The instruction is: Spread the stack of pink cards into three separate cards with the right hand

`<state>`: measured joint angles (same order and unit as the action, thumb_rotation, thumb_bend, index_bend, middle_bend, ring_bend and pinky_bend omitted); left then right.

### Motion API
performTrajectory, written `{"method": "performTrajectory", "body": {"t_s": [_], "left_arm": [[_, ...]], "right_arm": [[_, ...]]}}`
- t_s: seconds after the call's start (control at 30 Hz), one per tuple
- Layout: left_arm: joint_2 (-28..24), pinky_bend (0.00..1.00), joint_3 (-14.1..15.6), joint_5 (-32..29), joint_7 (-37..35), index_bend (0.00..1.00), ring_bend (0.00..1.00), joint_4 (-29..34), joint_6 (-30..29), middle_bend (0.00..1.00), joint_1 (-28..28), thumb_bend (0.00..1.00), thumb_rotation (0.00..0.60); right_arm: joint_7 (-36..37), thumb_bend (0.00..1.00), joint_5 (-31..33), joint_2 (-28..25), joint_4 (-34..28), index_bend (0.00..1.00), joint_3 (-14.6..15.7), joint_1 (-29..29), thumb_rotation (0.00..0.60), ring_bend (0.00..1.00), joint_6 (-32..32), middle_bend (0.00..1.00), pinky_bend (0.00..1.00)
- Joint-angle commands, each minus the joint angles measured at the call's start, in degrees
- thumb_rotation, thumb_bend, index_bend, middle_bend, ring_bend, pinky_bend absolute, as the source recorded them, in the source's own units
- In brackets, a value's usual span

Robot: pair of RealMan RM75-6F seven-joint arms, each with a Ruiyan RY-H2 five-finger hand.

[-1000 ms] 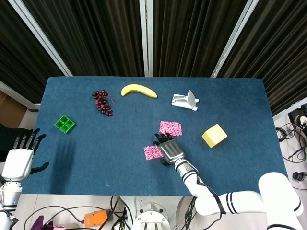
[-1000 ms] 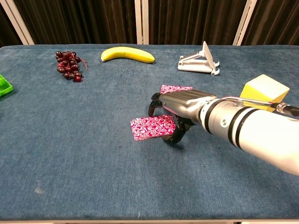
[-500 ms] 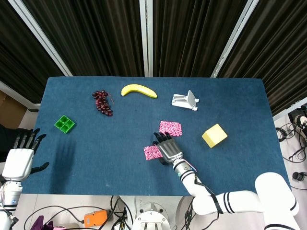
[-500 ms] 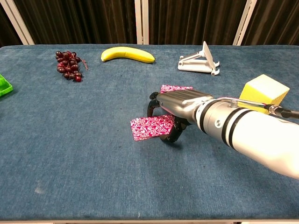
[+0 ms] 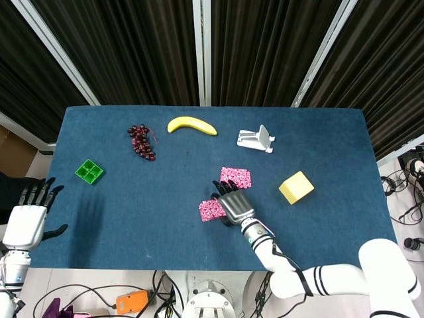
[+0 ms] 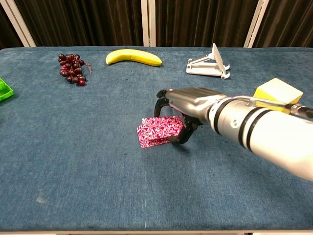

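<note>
Pink card pinched in right hand, tilted up, long axis left-right.

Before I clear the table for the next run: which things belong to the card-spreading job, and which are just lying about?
In the job:
- right hand
- pink cards at the hand
- pink card lying apart

Lying about:
- banana
- grapes
- white stand
- yellow block
- green tray
- left hand, off the table
</note>
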<state>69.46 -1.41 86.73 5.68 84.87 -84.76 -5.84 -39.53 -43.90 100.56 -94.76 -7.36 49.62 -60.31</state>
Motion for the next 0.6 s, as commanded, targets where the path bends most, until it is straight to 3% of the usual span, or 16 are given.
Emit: {"method": "performTrajectory", "body": {"t_s": [0.03,0.3,0.47,0.6], "left_arm": [[-0.05,0.00,-0.02,0.03,-0.01,0.15,0.00,0.04,-0.08,0.03,0.02,0.04,0.600],[0.11,0.00,-0.09,0.61,0.18,0.15,0.00,0.43,-0.02,0.03,-0.38,0.04,0.600],[0.35,0.00,-0.08,1.17,0.66,0.15,0.00,0.98,0.05,0.03,-0.76,0.04,0.600],[0.31,0.00,-0.05,1.31,1.18,0.15,0.00,1.53,-0.03,0.03,-0.80,0.04,0.600]], "right_arm": [[1.29,0.52,-2.33,-3.01,-3.17,0.42,0.78,-1.36,0.600,0.00,-1.04,0.04,0.00],[7.74,0.52,-11.46,-14.03,-10.57,0.42,7.09,-8.01,0.600,0.00,-3.71,0.04,0.00],[11.25,0.52,-16.63,-17.02,-9.37,0.42,11.61,-11.33,0.600,0.00,-3.32,0.04,0.00],[12.73,0.52,-19.29,-16.77,-6.33,0.41,13.15,-12.95,0.600,0.00,-2.72,0.04,0.00]]}}
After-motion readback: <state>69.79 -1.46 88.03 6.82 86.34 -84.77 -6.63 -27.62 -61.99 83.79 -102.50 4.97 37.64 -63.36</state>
